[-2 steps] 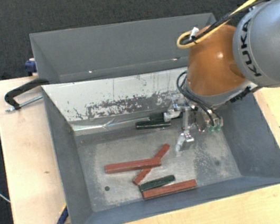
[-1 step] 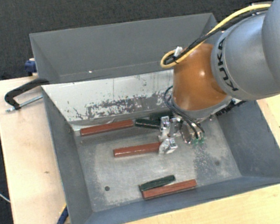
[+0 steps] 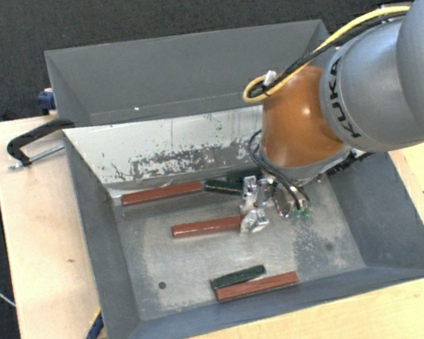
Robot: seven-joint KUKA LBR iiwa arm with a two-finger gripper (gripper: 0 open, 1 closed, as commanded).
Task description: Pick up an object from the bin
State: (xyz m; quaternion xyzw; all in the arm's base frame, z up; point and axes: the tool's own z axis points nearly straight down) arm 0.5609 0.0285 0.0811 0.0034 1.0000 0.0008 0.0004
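My gripper [image 3: 261, 206] hangs low over the bin floor right of centre, its metal fingers pointing down. Just to its left lies a reddish-brown flat bar [image 3: 204, 227], whose right end reaches the fingertips. A dark green-black elongated piece [image 3: 227, 185] lies just behind the gripper, partly hidden by it. I cannot make out whether anything sits between the fingers.
Another reddish-brown bar [image 3: 162, 192] lies along the back wall at the left. Near the front wall a third brown bar [image 3: 257, 285] lies with a dark green strip [image 3: 237, 277] right behind it. The orange wrist cover and grey arm overhang the bin's right side.
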